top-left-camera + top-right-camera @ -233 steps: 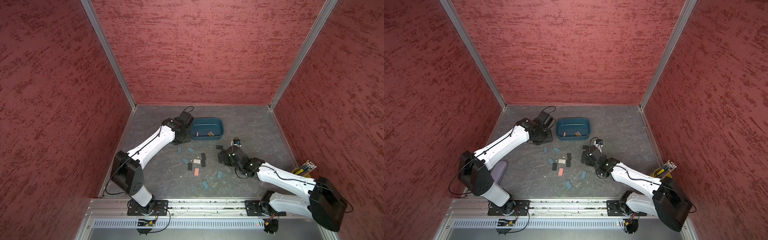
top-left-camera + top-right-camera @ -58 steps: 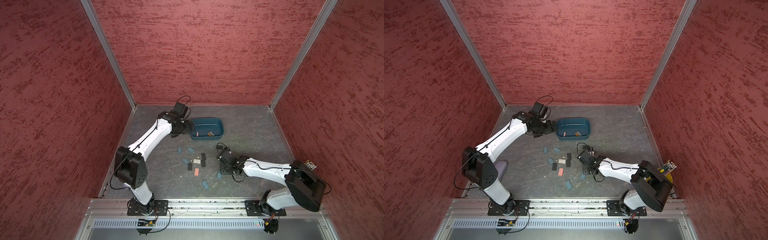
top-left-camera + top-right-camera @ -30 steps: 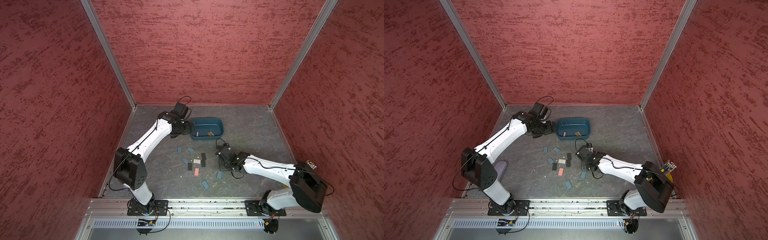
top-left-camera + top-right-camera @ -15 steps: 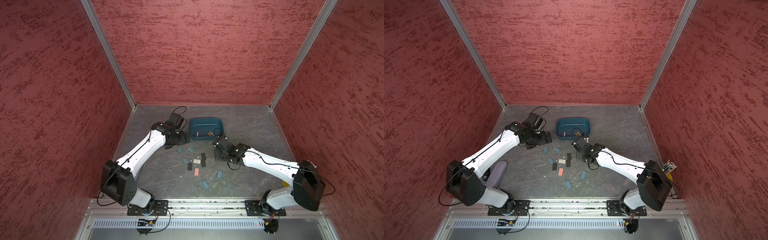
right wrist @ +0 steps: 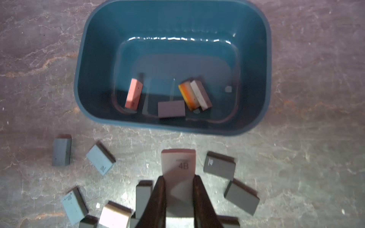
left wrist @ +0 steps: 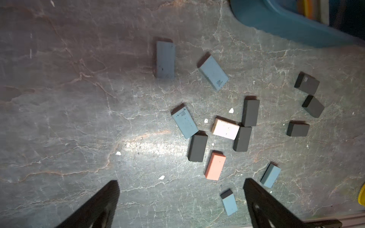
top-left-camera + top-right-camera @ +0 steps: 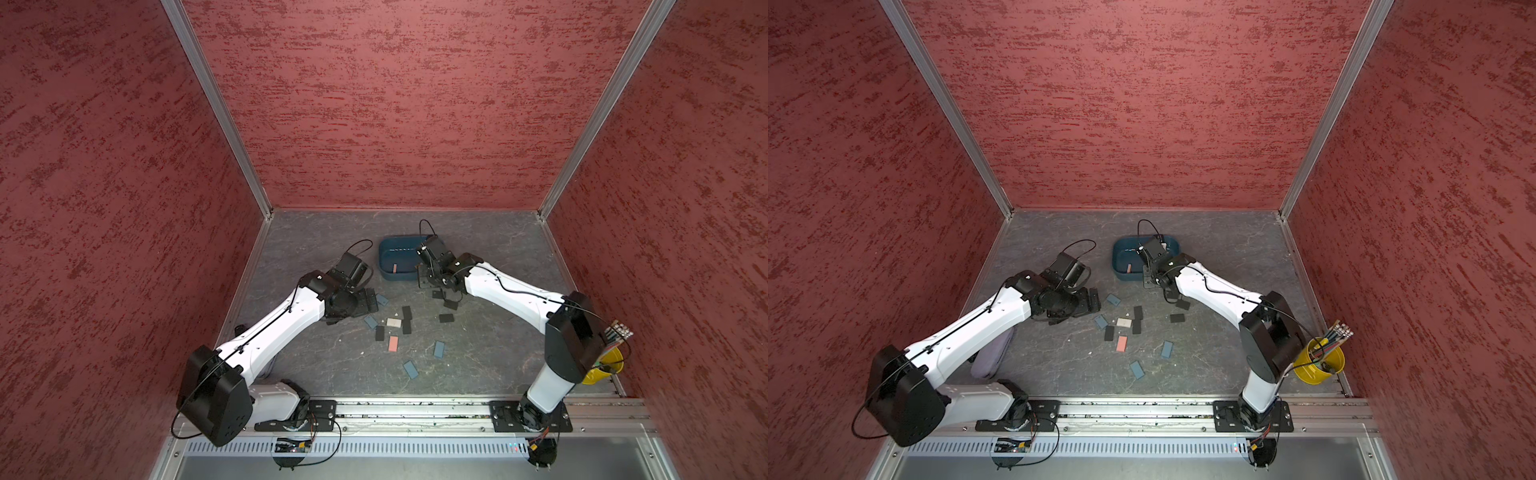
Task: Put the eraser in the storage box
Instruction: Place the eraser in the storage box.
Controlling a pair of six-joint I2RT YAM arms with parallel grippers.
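The dark teal storage box sits at the back of the floor, seen in both top views and at the edge of the left wrist view. It holds a pink eraser, a grey one and a striped one. My right gripper is shut on a pale grey eraser marked 4B, just short of the box's near wall. My left gripper is open and empty, hanging over the floor left of the loose erasers.
Several loose blue, black, pink and white erasers lie scattered in the middle of the grey floor. A yellow pencil cup stands at the near right corner. A purple pouch lies under the left arm. Red walls close three sides.
My right gripper has carried its eraser from the scattered pile up to the box's near edge. My left arm has pulled back from the box's left end towards the loose erasers.
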